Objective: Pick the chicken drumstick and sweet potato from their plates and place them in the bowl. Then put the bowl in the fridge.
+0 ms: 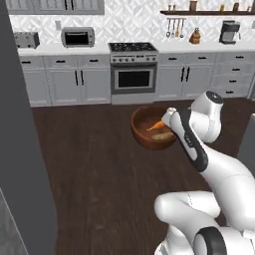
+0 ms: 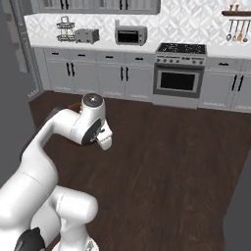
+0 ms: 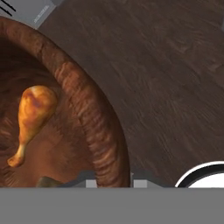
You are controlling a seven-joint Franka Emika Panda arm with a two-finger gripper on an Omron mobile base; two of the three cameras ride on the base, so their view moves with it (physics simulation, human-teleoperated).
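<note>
We see the gripper (image 3: pixel 111 183) at the rim of the bowl (image 3: pixel 94 127), one finger inside the wall and one outside, closed on it and holding the bowl. In the left base view the bowl (image 1: pixel 142 124) hangs in the air above the dark wooden floor (image 1: pixel 99 169), at the end of the white arm (image 1: pixel 199 144), with the hand at its right edge. Inside the bowl lies the chicken drumstick (image 3: pixel 33 116), its thick end toward the rim and its thin bone end pointing to the middle. The sweet potato (image 1: pixel 162 136) rests on the bottom of the bowl, just beside the drumstick (image 1: pixel 155 125). Behind the bowl, well apart, stand the oven (image 1: pixel 133 74) with the stove on top and the grey cabinets (image 1: pixel 64 82). On the counter we see a toaster oven (image 1: pixel 77 37). A tall grey panel (image 1: pixel 20 149) stands at the left.
</note>
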